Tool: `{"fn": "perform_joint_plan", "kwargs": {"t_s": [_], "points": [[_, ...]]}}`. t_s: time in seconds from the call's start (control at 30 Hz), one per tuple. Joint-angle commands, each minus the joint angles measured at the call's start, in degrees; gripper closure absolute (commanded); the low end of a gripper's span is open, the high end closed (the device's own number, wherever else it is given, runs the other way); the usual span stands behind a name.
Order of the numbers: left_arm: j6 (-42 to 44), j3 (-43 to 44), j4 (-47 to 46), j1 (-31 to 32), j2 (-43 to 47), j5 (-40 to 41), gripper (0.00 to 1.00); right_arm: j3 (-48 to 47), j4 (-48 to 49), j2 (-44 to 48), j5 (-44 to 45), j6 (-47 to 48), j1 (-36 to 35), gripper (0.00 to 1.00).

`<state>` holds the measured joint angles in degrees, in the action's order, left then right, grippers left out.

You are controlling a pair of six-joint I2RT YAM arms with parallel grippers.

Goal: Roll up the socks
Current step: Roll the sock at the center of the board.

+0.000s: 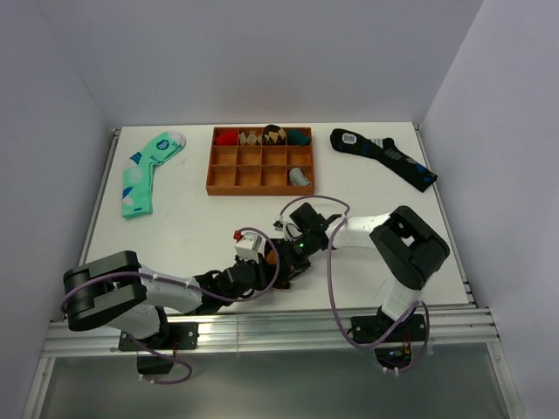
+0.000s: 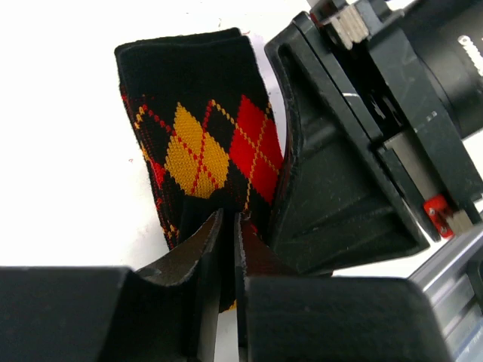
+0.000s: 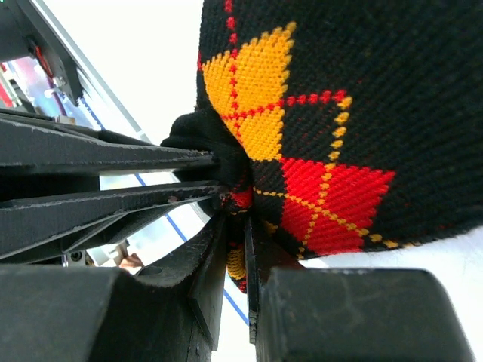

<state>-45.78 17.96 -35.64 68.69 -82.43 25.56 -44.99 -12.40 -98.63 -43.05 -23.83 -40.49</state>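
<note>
Far to the left of both sets of fingers and beyond them, a mint green and white sock (image 1: 144,175) lies flat on the white surface (image 1: 192,236). Straight beyond the fingers stands a wooden compartment tray (image 1: 262,184), with small cloth bundles in its back row and one in a near right cell. The left fingers (image 2: 220,230) are drawn almost together and pinch a gathered fold at the near edge of the black argyle sock (image 2: 196,113). The rest of the sock stretches away from their tips, flat on the surface. It is a black knit with large orange-yellow and red diamonds side by side, each crossed by thin dotted lines of the other colour. At its far end two layers show, one lying on the other. The right fingers (image 3: 235,249) meet the left ones at the same bunched spot. They too are nearly closed, with only a thin slit between them, and red and yellow fabric is caught in it. From the right wrist the sock (image 3: 362,90) fills the space just beyond and to the right of these tips. Well to the right of the fingers and beyond them lies a dark navy sock (image 1: 384,155) with blue spots and a white patch.
</note>
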Motion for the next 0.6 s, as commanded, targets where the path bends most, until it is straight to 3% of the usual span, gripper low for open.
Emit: {"fn": "perform_joint_plan", "kwargs": {"t_s": [0.0, 0.57], "points": [[-0.63, 1.02, 15.15, -0.57, -3.87, 1.77, 0.85, 2.19, 0.01, 1.15, 6.39, 0.46, 0.06, 0.80], [-5.72, 10.43, 30.36, 2.33, -12.92, 3.44, 0.99, 6.85, 2.82, 10.81, 16.06, -2.18, 0.06, 0.70]]}}
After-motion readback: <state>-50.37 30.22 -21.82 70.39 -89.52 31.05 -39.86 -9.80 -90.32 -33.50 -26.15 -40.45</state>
